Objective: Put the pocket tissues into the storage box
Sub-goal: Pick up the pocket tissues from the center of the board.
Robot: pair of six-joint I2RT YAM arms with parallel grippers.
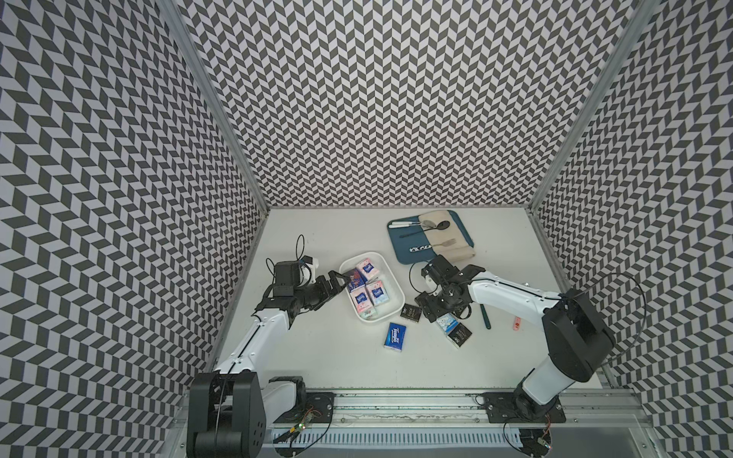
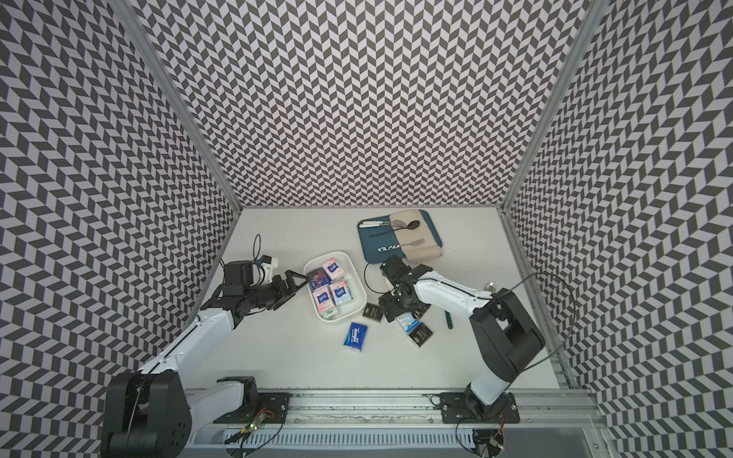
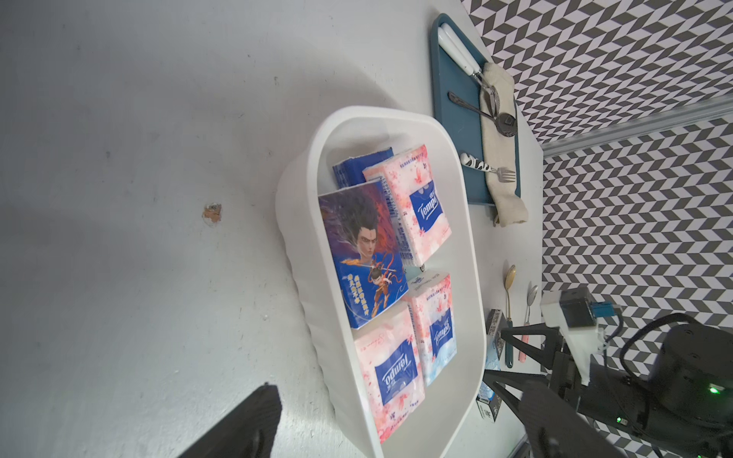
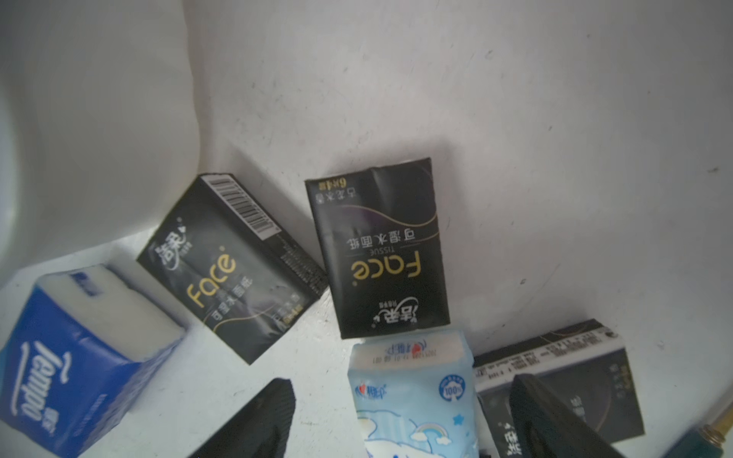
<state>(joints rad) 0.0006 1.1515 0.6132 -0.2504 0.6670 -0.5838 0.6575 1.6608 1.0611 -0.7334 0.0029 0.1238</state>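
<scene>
- White table, scuffed, bearing everything below.
- Blue tray at the far side, right of centre. Beige cloth over its right half, cutlery laid across both.
- Storage box near the table's middle, nearer than the tray and apart from it. White, shallow, rounded at the corners.
- Left gripper at the box's left rim, fingers spread wide, nothing between them.
- Right gripper pointed down over the loose packets to the right of the box. Fingers parted, 1 on each side of the pale blue packet, a gap showing on both sides, nothing pinched.
- Pocket tissues in the box:
  - at least 3 pink-white packets lying flat;
  - 1 illustrated dark blue packet overlapping its neighbours;
  - 1 plain blue packet behind it.
- Pocket tissues on the table:
  - 1 dark blue Tempo packet alone, near the box's near end;
  - 3 black packets, 1 of them just beside the box;
  - the pale blue packet, touching 2 of the black ones.
- Green-handled spoon to the right of that cluster, beside the right arm.
</scene>
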